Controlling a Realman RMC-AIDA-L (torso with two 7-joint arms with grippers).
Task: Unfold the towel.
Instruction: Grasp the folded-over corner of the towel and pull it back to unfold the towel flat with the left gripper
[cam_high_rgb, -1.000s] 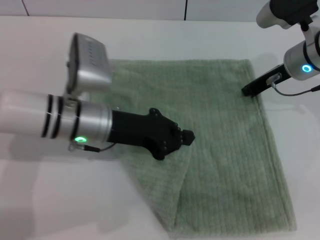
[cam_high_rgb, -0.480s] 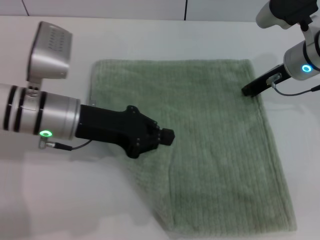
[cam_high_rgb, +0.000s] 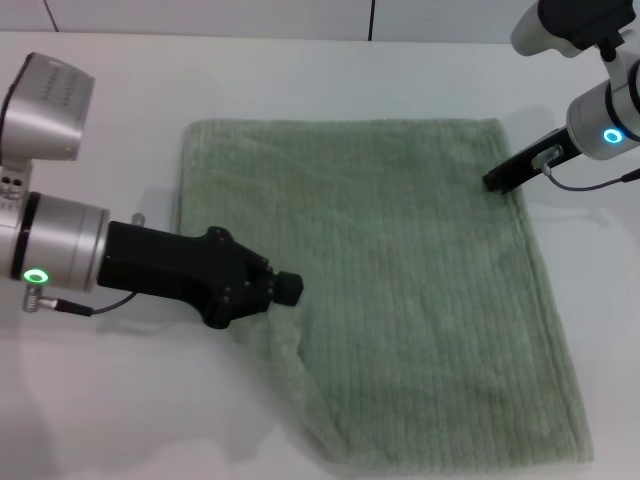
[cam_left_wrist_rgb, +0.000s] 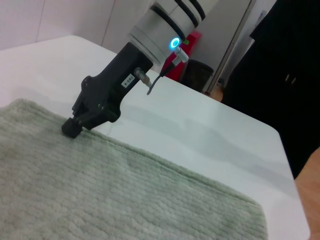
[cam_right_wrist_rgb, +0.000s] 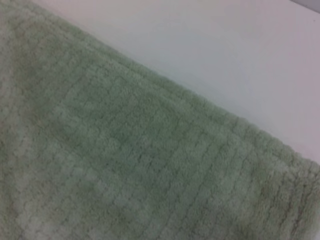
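Here the left gripper (cam_high_rgb: 290, 288) sits low over the near-left part of the towel (cam_high_rgb: 400, 270), its black tip pointing right, and the cloth bunches into a small ridge just under and beside it. Its fingers are pressed together on the fabric, holding it up off the table. Behind the tip runs the black wrist body, then the silver arm with a green light, stretching off to the left over the white table (cam_high_rgb: 300, 80).

The right gripper (cam_high_rgb: 492, 183) is at the far-right corner of the towel, its dark tip down on the hem; in the left wrist view the same gripper (cam_left_wrist_rgb: 71, 129) presses onto the towel's edge (cam_left_wrist_rgb: 130, 195), its fingers shut and looking like one blunt end. Its silver arm carries a blue light.

The towel lies mostly flat on the table, pale green and ribbed, roughly rectangular, with only the near-left corner still rumpled — the right wrist view shows just its terry surface (cam_right_wrist_rgb: 125, 150) and hem against the white top.
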